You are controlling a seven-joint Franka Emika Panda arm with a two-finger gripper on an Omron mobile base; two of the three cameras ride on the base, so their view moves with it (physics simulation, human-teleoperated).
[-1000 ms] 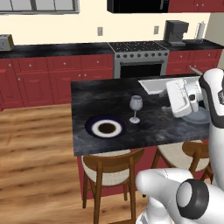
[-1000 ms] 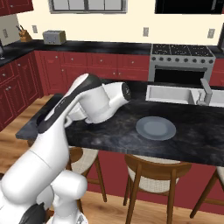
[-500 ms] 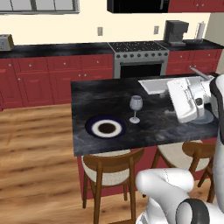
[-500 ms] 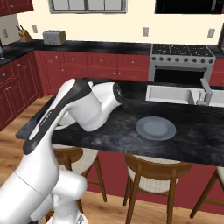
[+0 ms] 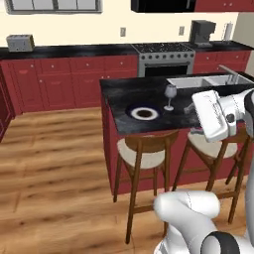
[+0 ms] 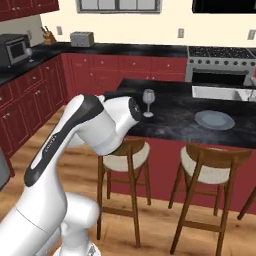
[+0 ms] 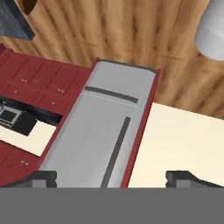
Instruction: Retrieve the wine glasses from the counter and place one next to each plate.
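- On the island, one glass [image 5: 170, 95] stands just beside the blue-rimmed plate [image 5: 144, 113]; grey plate [image 6: 214, 120] has none.
- Second glass [image 6: 29, 52] sits on the counter [image 6: 22, 67], near the microwave [image 6: 14, 48].
- Gripper [image 7: 111, 177]: fingertips spread, holding nothing, aimed at the fridge [image 7: 100, 135].
- Judgement: drive to that counter, approach the glass level, grip at the stem.

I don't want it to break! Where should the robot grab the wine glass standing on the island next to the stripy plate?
Probably the thin stem, between the bowl and the flat foot. The wine glass stands upright beside the plate, so the claw would best come level from the side away from the plate, one finger on each side of the stem. The rounded bowl looks too wide and slippery to pinch safely.
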